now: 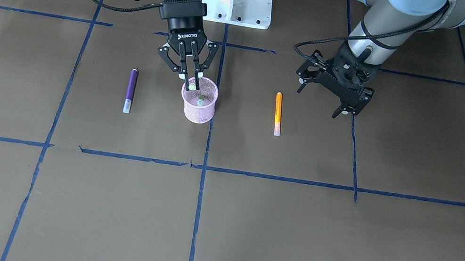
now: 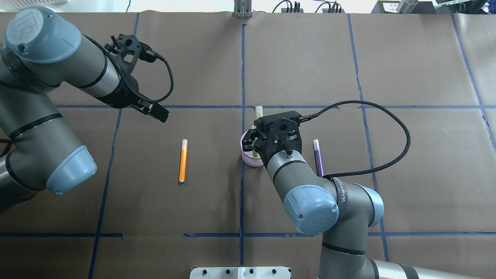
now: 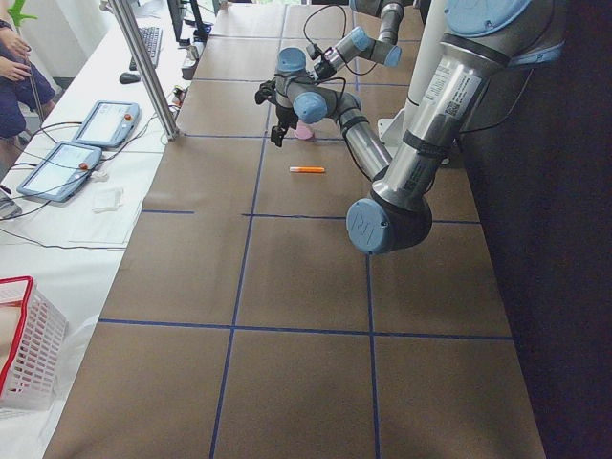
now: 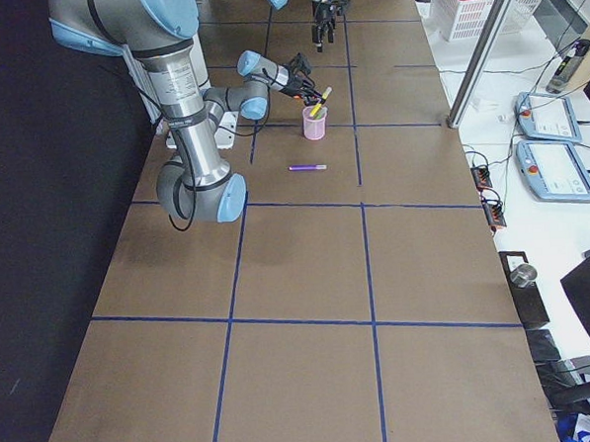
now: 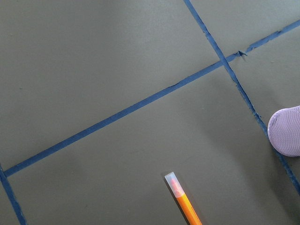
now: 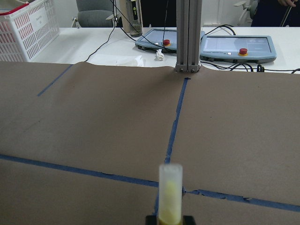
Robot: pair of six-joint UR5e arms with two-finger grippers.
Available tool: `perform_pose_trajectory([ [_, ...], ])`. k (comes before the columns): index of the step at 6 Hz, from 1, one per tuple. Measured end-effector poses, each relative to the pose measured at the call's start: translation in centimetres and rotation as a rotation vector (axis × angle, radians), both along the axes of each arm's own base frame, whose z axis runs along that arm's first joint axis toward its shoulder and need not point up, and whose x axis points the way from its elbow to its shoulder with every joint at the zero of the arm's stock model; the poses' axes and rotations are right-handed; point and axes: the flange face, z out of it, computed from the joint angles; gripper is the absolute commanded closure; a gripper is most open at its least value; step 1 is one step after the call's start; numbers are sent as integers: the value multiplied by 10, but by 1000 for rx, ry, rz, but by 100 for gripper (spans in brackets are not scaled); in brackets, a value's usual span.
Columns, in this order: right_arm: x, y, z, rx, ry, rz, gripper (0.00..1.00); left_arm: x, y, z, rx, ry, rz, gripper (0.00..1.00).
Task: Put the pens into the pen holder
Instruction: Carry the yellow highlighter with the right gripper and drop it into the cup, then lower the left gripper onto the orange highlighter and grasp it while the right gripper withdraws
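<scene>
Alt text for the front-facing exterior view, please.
The right gripper holds the yellow pen at the mouth of the pink pen holder. The purple pen and the orange pen lie flat on either side of it; the left gripper hangs open near the orange pen.

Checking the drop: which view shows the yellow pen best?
Exterior front-facing: the yellow pen shows nearly end-on, pinched in the right pincer at the mouth of the holder. Exterior right shows its tilt, but small. Overhead: mostly under the wrist. Right wrist shows only the cap. Left wrist misses it; in exterior left I cannot make it out.
</scene>
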Motion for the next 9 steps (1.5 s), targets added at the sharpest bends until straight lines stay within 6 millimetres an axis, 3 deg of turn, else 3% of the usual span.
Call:
perform_pose_trajectory([
  [2,0,0,-8,-87,-85,-48,1,3,0,0,-8,-1,-3,0],
  [3,12,-15,-8,-155,-73,-113,1,10,2,2,-32,-2,-10,0],
  [5,71,-71,-7,-394,2,-273,1,42,19,9,-141,-9,-47,0],
  [7,138,-125,7,-565,57,-382,1,105,43,27,-180,-87,-190,1],
  [8,172,-146,22,-595,95,-439,1,125,48,33,-187,-107,-235,15],
  [9,205,-162,46,-596,136,-499,1,141,47,37,-206,-100,-264,21],
])
